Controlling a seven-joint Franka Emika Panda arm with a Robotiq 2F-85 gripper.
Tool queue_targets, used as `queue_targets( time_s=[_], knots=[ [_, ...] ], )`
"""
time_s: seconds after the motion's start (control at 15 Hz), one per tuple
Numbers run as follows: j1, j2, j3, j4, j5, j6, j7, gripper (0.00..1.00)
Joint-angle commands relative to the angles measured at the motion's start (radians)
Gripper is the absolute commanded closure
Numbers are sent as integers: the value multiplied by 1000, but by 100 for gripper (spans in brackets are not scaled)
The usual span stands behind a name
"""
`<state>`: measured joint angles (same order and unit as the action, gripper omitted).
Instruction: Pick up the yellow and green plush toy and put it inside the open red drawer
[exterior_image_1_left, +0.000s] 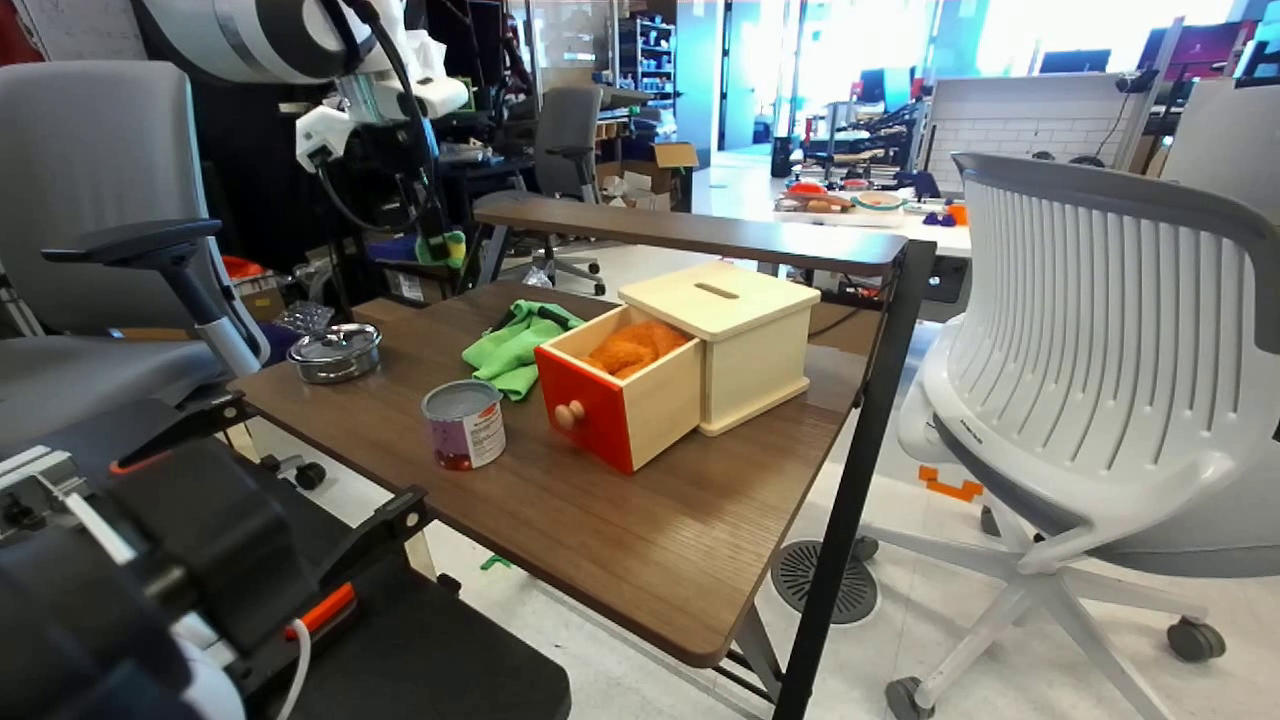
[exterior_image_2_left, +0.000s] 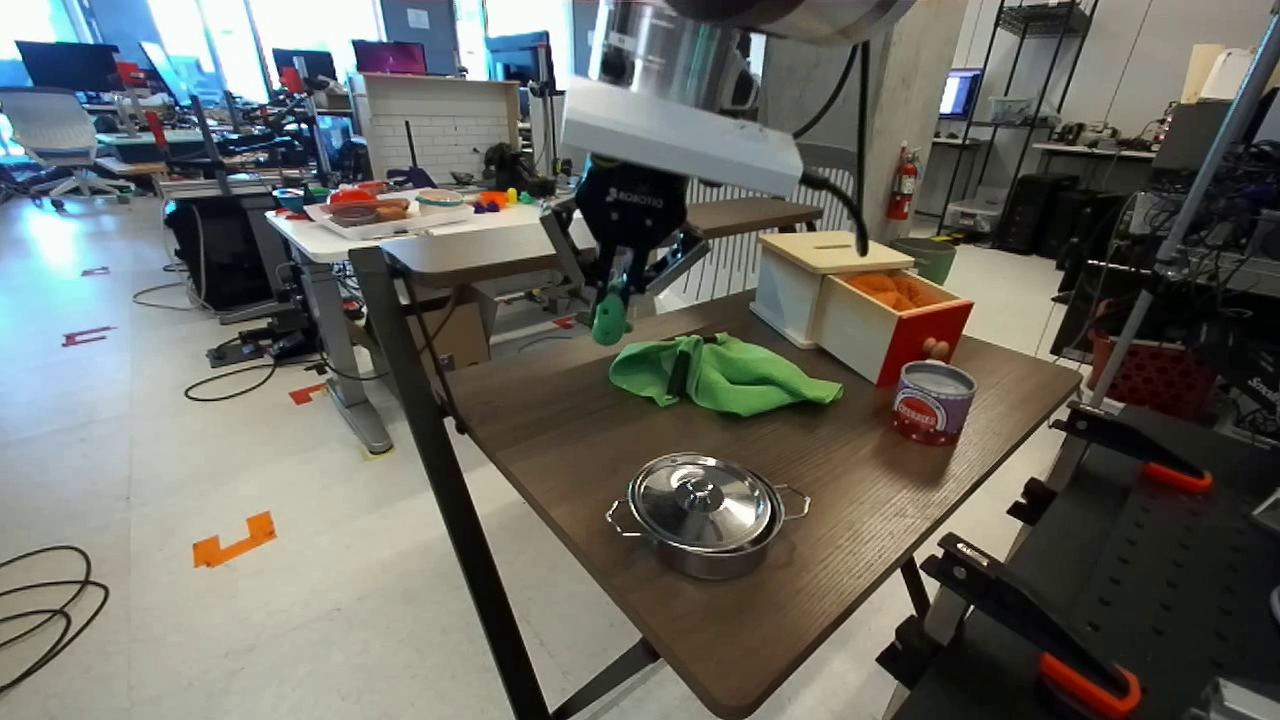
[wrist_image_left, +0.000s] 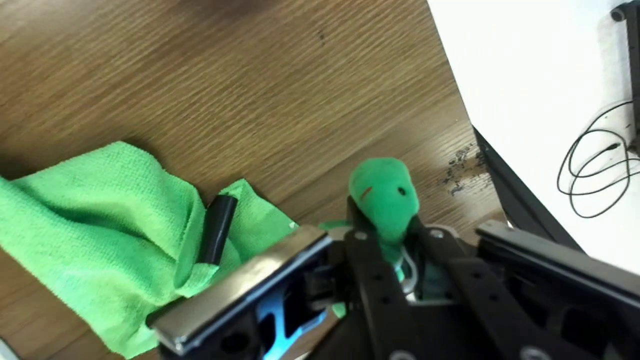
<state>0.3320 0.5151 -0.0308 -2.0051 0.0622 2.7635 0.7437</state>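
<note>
Green plush toy (dark-eyed).

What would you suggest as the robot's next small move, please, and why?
I would probably ease the black two-fingered hand slightly upward and toward the open, red-fronted wooden drawer: in both exterior views the small green and yellow plush toy it grips hangs in the air, well apart from that drawer, and a higher path should help it clear the drawer's edge.
</note>
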Motion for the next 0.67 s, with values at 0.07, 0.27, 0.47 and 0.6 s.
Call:
queue_targets(
  time_s=[0.07, 0.27, 0.47, 0.6],
  knots=[
    [-10, -211, -89, -193, -39, -18, 51, 96],
    [-65, -301, -154, -266, -70, -31, 86, 96],
    [-153, -341, -188, -291, -110, -58, 94, 96],
    [-211, -344, -190, -297, -115, -79, 90, 96]
  ],
)
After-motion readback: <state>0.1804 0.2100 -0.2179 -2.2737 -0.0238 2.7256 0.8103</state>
